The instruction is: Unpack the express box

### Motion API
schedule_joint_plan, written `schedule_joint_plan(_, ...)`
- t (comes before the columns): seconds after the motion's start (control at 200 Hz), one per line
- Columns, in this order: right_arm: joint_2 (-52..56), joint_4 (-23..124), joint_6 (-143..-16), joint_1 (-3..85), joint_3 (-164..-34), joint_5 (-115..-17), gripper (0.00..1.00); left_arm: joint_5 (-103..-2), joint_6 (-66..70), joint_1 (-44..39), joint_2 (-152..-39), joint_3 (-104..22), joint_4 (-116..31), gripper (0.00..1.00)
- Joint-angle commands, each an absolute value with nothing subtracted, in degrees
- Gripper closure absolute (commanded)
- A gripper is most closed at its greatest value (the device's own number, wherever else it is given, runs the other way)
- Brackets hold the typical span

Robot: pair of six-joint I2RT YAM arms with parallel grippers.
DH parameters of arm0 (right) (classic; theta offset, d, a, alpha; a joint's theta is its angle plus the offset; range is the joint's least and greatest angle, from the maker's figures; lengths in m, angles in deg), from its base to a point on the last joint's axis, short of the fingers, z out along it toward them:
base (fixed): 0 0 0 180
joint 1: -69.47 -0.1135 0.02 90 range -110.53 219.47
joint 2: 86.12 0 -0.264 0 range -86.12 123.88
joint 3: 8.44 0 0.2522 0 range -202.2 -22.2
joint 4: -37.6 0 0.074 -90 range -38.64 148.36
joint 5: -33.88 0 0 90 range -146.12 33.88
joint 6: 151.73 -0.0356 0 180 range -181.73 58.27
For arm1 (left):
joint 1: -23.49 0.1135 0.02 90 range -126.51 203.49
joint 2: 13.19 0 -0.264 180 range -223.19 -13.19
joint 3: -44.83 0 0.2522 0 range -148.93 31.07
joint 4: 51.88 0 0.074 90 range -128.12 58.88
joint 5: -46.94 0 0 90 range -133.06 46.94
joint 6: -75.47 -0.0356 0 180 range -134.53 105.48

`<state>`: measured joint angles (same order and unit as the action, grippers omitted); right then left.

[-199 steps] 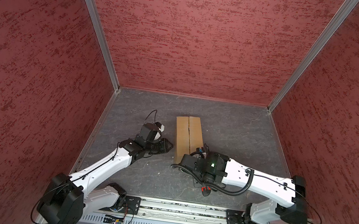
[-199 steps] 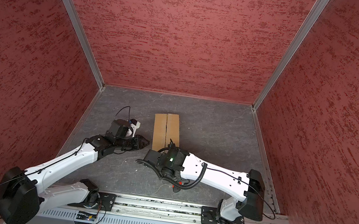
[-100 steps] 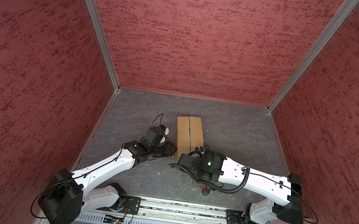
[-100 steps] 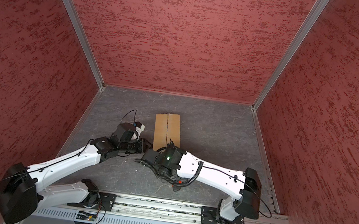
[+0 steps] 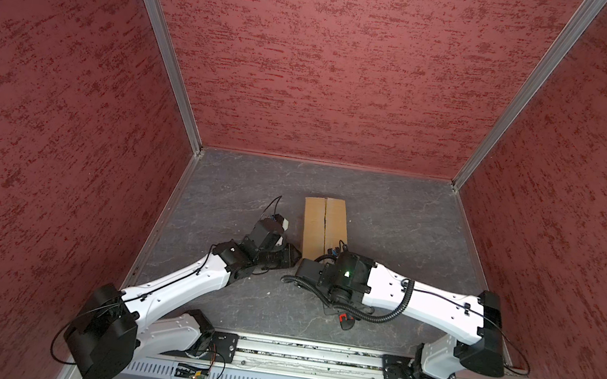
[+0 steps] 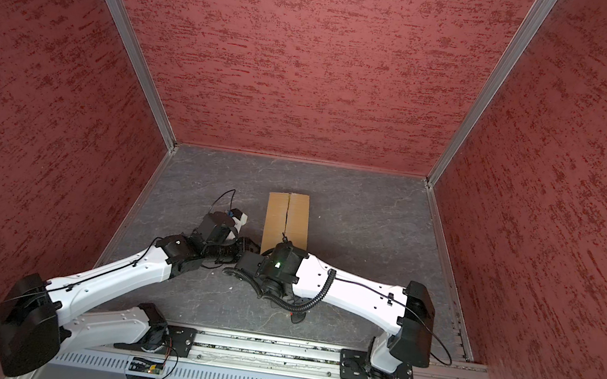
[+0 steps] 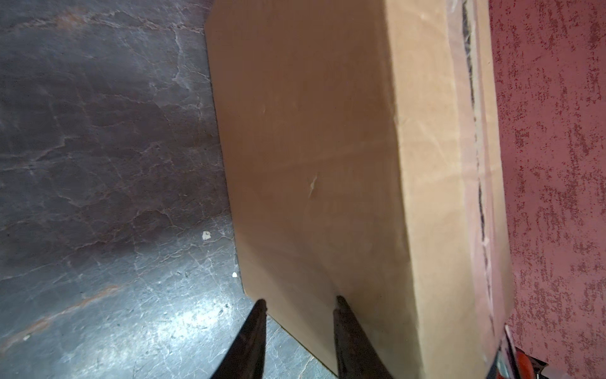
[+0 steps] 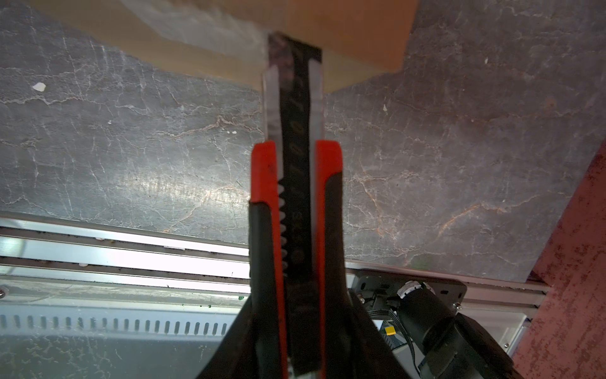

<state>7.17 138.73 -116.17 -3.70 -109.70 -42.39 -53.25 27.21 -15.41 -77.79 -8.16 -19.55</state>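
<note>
express box [image 5: 325, 225]: plain brown oblong cardboard, mid-table on the dark grey stone-look table [image 5: 409, 220] (top flaps down)
left gripper [image 7: 300, 303]: jaws apart, tips at the box's left side
right gripper [image 8: 296, 197]: clamped on the red-and-black utility knife [image 8: 296, 131], blade at the box's taped near end

walls [image 5: 311, 60]: red, textured, three sides | floor [image 5: 409, 220]: dark grey marbled slab | corner posts [image 5: 162, 40]: aluminium

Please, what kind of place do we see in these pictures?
Probably a robot test cell, not a home or a shop. Red textured walls in aluminium frames close in a grey stone-look table; two white arms stand on a rail at its front edge, near a cardboard box.
</note>
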Motion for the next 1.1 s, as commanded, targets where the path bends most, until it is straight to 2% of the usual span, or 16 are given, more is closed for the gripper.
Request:
schedule_joint_plan(0.0, 7.92, 135.43, -114.13, -3.83, -112.08, -42.06, 1.00, -54.93, 27.75, -17.32, -77.97, -10.24, -22.34, 0.65)
schedule_joint_plan(0.716, 9.68, 134.91, -111.71, -3.23, -113.43, -42.51, 1.00, -53.20, 27.94, -20.28, -79.13, -11.56, -22.92, 0.65)
schedule_joint_plan(1.092, 6.39, 134.16, -113.69, -4.31, -109.86, -42.67, 1.00, -50.38, 27.08, -19.12, -78.23, -12.81, -21.11, 0.64)
